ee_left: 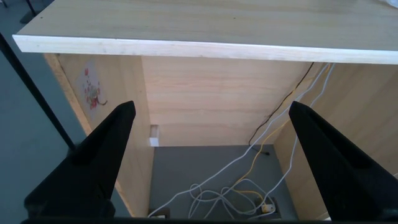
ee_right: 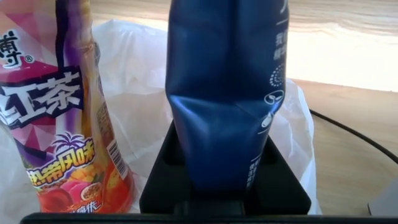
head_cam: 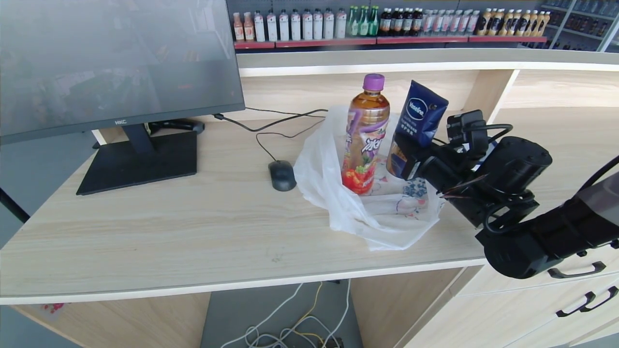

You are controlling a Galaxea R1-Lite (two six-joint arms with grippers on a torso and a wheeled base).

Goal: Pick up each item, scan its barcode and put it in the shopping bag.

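Observation:
A dark blue lotion tube point(head_cam: 419, 118) stands upright with my right gripper point(head_cam: 405, 164) shut on its lower end, held over the far right part of the white plastic shopping bag point(head_cam: 382, 215). Just left of it, a tea bottle point(head_cam: 365, 137) with a purple cap stands upright inside the bag. In the right wrist view the blue tube point(ee_right: 227, 93) sits between the black jaws, with the bottle point(ee_right: 62, 118) close beside it and the bag point(ee_right: 140, 68) behind. My left gripper point(ee_left: 211, 168) is open just in front of the desk's front edge point(ee_left: 186, 46), holding nothing.
A monitor point(head_cam: 116, 58) on its stand occupies the desk's left rear, and a black mouse point(head_cam: 282, 175) lies just left of the bag. A raised counter ledge point(head_cam: 387, 60) runs behind. Drawers with black handles point(head_cam: 578, 270) are at the right. Cables point(ee_left: 236, 186) hang under the desk.

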